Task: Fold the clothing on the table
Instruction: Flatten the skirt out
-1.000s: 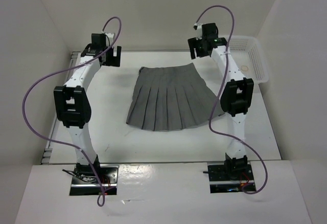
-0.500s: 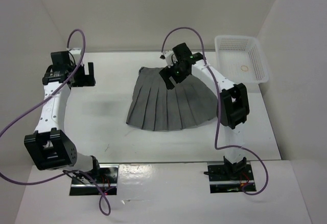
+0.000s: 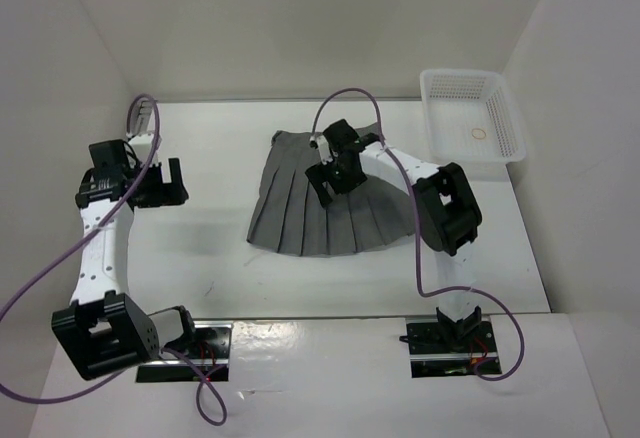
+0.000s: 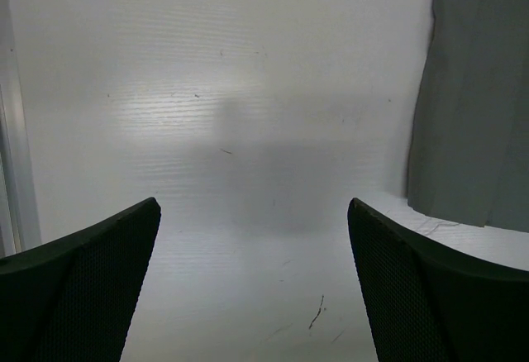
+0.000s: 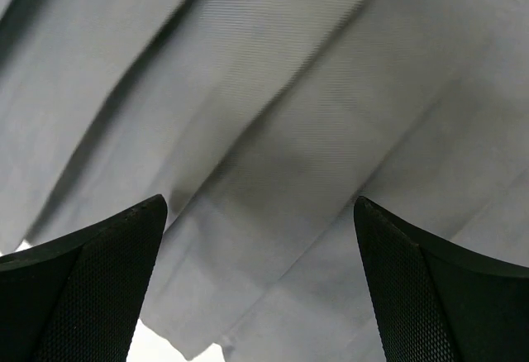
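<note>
The clothing [image 3: 310, 218] is a dark grey pleated skirt lying fanned out flat on the white table [image 3: 200, 248], waistband at the far side. My right gripper [image 3: 335, 180] hovers open over the skirt's upper middle. In the right wrist view pleated clothing [image 5: 273, 114] fills the frame between the spread gripper [image 5: 260, 288], with nothing held. My left gripper [image 3: 172, 186] stands open over bare table well left of the skirt. In the left wrist view the gripper [image 4: 252, 296] frames bare table, and the clothing [image 4: 471, 114] shows only as an edge at the right.
A white mesh basket [image 3: 475, 118] sits at the far right corner with a small ring [image 3: 479, 135] inside. White walls enclose the table on three sides. Purple cables loop from both arms. A sliver of bare table [image 5: 157, 350] shows under the skirt's edge.
The right arm came down and leftward from the far right onto the skirt's upper part, its jaws widening. The left arm swung left and nearer, away from the far edge.
</note>
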Robot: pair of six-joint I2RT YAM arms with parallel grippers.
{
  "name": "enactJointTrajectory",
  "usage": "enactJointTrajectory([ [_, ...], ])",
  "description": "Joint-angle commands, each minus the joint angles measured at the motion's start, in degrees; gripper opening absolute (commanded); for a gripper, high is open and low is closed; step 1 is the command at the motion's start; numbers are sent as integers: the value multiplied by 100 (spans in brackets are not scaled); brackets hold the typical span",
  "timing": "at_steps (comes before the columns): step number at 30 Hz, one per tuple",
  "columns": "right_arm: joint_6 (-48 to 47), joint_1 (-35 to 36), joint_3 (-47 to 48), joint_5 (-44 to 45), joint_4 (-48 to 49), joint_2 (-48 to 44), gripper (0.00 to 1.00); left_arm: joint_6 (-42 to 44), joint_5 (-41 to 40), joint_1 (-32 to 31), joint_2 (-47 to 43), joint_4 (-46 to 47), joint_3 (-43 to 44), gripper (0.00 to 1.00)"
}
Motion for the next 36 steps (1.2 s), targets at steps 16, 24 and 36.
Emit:
enactJointTrajectory([
  [16,1656,583,24,1383,797,413,98,71,193,253,-511,359,-243,100],
  [24,1991,925,-714,1444,719,53,98,71,193,253,-406,359,-243,100],
  [36,1885,2075,-988,636,420,52,98,71,193,253,-406,359,-243,100],
])
